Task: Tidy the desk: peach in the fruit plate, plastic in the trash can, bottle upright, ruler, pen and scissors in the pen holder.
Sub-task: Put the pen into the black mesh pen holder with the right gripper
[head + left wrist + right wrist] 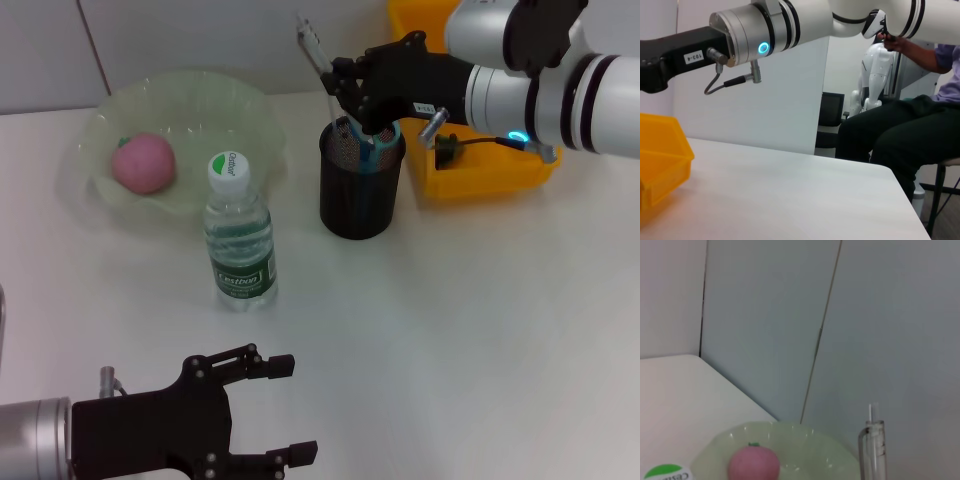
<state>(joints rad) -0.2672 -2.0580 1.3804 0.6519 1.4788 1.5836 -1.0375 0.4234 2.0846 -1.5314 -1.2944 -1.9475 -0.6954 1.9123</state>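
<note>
Left tool [285,410] spread wide, holding nothing; right tool [345,88] apparently clenched around the pen [318,55] above the pen holder [361,185].

head: high, looking down on table [480,330] | left wrist: low, level across tabletop | right wrist: apparently wallward; shares fruit plate [805,440] with head

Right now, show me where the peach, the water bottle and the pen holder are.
peach [143,163]: head view, middle of the pink fruit in the plate.
water bottle [238,243]: head view, on its upright body.
pen holder [358,195]: head view, black mesh wall.
</note>
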